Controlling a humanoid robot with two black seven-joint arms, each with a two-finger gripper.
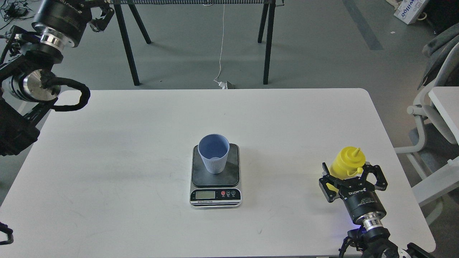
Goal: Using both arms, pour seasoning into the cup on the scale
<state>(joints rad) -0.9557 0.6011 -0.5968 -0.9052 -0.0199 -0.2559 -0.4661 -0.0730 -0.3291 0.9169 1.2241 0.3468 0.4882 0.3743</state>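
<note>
The pale blue cup (213, 153) stands upright on the dark plate of the scale (215, 177) at the table's middle. The yellow seasoning bottle (346, 164) stands on the table at the front right, nozzle up and leaning slightly. My right gripper (353, 172) is right in front of it, its fingers (325, 182) spread wide on either side of the bottle's lower body, and it looks open. My left gripper (100, 18) is high at the top left, beyond the table's far-left corner; it is partly cut off and I cannot tell its fingers apart.
The white table (143, 143) reaches to rounded corners. Black stand legs (127, 46) and a white cable (222, 43) are on the floor behind it. A white chair (430, 118) stands close to the right edge.
</note>
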